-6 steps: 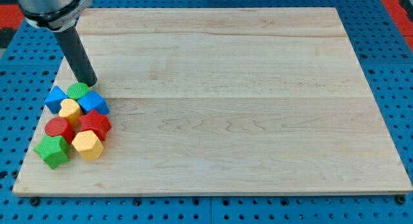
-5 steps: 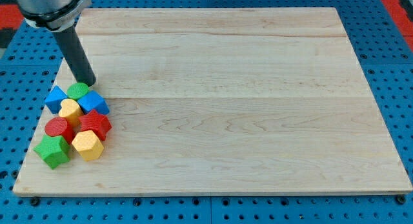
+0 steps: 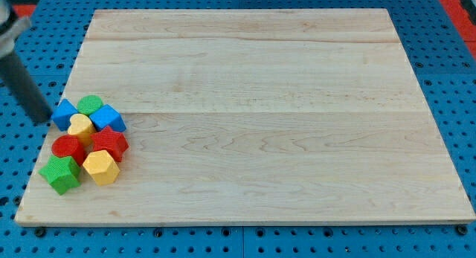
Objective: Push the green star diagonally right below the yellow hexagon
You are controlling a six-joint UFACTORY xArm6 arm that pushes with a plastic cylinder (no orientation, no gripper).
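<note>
The blocks sit in one cluster at the board's left edge. The green star [image 3: 59, 173] is at the cluster's bottom left, touching the yellow hexagon [image 3: 100, 166] on its right. My tip [image 3: 42, 119] is at the view's left, just off the board's edge, close to the left of a blue block [image 3: 65, 113] and well above the green star. The rod is motion-blurred.
Also in the cluster are a round green block [image 3: 91, 104], a second blue block [image 3: 108, 117], a small yellow block [image 3: 80, 127], a round red block [image 3: 68, 148] and a red star [image 3: 110, 143]. The wooden board [image 3: 268, 117] lies on a blue pegboard.
My tip has swung from just above the round green block to the left and down, past the board's left edge. No block has moved.
</note>
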